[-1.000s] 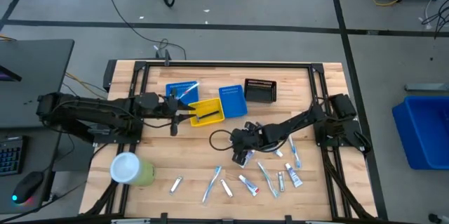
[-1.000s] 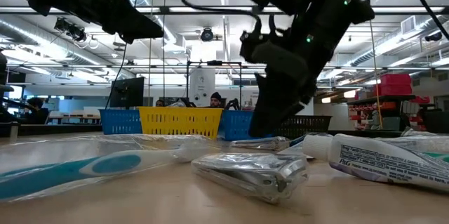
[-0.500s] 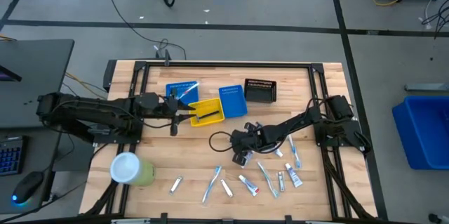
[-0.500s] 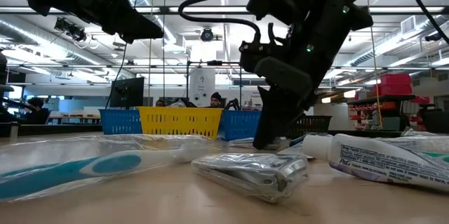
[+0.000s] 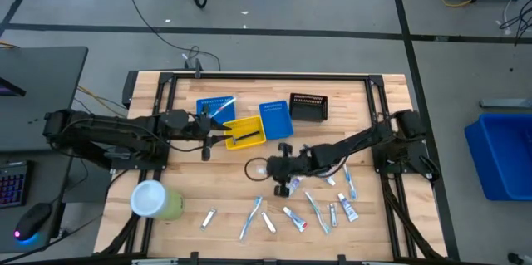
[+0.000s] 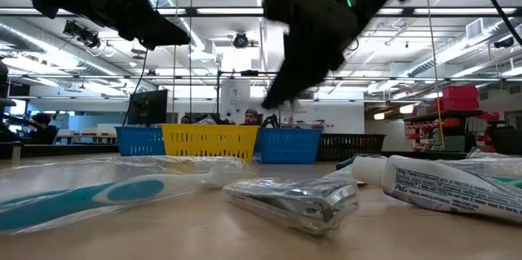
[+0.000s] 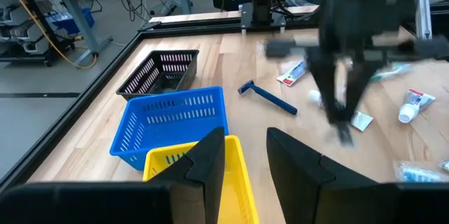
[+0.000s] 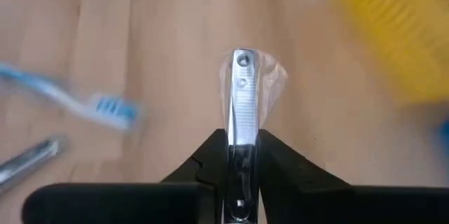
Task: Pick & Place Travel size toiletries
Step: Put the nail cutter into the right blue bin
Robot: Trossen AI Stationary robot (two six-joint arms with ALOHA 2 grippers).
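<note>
My right gripper (image 8: pixel 243 137) is shut on a silver nail clipper (image 8: pixel 243 94) in a clear wrapper. In the high view this gripper (image 5: pixel 281 168) is above the table's middle, between the yellow bin (image 5: pixel 246 130) and the loose toiletries. Small tubes (image 5: pixel 293 218), toothbrushes (image 5: pixel 249 218) and another wrapped clipper (image 6: pixel 294 199) lie flat on the wood near the front edge. My left gripper (image 7: pixel 245 155) hovers open and empty over the yellow bin's near-left corner. My right gripper pinches the nail clipper's near end (image 8: pixel 243 147) between its two fingers. The clipper runs along the fingers and sticks out past their tips. It is lifted clear of the wood, with its wrapper loose around the far end.
Two blue bins (image 5: pixel 214 107) (image 5: pixel 276 118) flank the yellow one, and a black bin (image 5: pixel 308 107) stands to their right at the back. A green cylinder with a white lid (image 5: pixel 154 200) stands at the near left. A dark item lies in the yellow bin.
My right gripper has shut on the nail clipper and risen from the table with it. It has moved only slightly sideways. The clipper is now lifted clear of the wood.
</note>
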